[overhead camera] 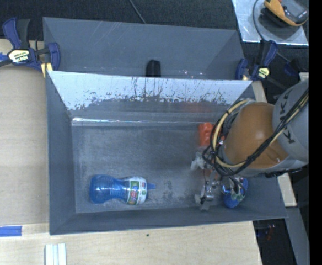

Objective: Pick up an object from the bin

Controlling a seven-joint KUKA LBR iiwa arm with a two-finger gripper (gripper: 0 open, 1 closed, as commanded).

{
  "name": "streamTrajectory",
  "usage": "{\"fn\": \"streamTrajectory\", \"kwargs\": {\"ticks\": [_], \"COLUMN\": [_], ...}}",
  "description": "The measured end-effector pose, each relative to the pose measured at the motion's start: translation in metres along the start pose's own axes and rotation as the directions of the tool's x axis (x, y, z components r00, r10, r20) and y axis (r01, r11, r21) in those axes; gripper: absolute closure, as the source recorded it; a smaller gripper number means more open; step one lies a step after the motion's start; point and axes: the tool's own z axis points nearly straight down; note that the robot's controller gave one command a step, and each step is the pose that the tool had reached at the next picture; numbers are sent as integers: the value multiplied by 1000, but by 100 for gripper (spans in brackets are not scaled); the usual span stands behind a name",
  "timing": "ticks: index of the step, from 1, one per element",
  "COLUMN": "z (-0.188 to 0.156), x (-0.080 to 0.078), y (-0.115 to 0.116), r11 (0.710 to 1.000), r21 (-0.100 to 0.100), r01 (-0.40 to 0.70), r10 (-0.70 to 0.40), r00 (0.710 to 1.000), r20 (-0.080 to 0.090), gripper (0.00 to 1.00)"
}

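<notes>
My gripper (206, 182) is low in the bin's front right corner, under the arm's orange cover and cables. Just to its right lies a small blue thing (232, 197) with green marks, partly hidden by the cables. A small orange-red thing (206, 131) lies behind the gripper, close to the back wall and half covered by the arm. A blue plastic bottle (118, 190) with a white, colourful label lies on its side at the front left, well apart from the gripper.
The arm reaches in over the bin's right wall and hides that side of the floor. The bin's sloping walls stand close around the gripper at the front and right.
</notes>
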Motion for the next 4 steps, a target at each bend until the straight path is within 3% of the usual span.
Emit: {"fn": "streamTrajectory", "kwargs": {"ticks": [1, 2, 3, 4], "z": [-1, -1, 0, 0], "x": [-40, -56, -75, -75], "y": [-42, -71, -84, -84], "r11": [948, 998, 936, 936], "r21": [2, -1, -8, -8], "r01": [318, 63, 351, 351], "r10": [-318, -63, -351, -351], "r00": [948, 998, 936, 936], "r20": [6, 4, 9, 9], "gripper": [0, 0, 100, 100]}}
